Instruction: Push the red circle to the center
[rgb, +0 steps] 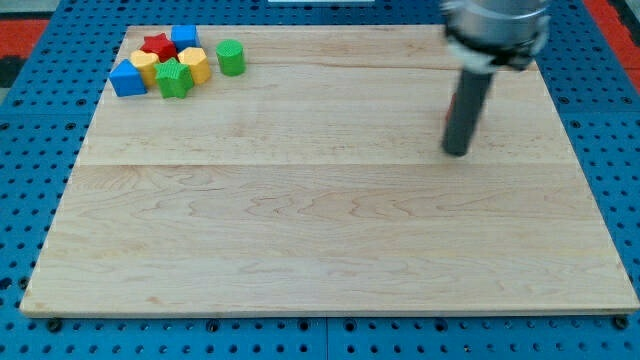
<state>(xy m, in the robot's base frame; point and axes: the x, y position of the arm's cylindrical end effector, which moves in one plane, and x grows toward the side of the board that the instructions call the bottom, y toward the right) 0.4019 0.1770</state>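
My tip (457, 152) on near side of, not touching, red circle (451, 108), mostly hidden behind rod; no pincer on rig. Risk: off-centre push, circle slips sideways off board (320, 250).

Light is even and fairly bright across the surface (320, 220), with no hard glare on the pale wood; its grain lines stay legible from near edge to far edge. Shadows are weak: only a thin soft dark rim sits under the cluster of blocks near the surface's top-left corner, for instance beneath the blue block (127, 78) and the green cylinder (231, 57). The dark rod is smeared by motion blur, its edges fuzzy down to my tip (457, 152), and a red sliver (451, 105) beside the rod is too blurred to make out. The whole picture is low in resolution and slightly soft.
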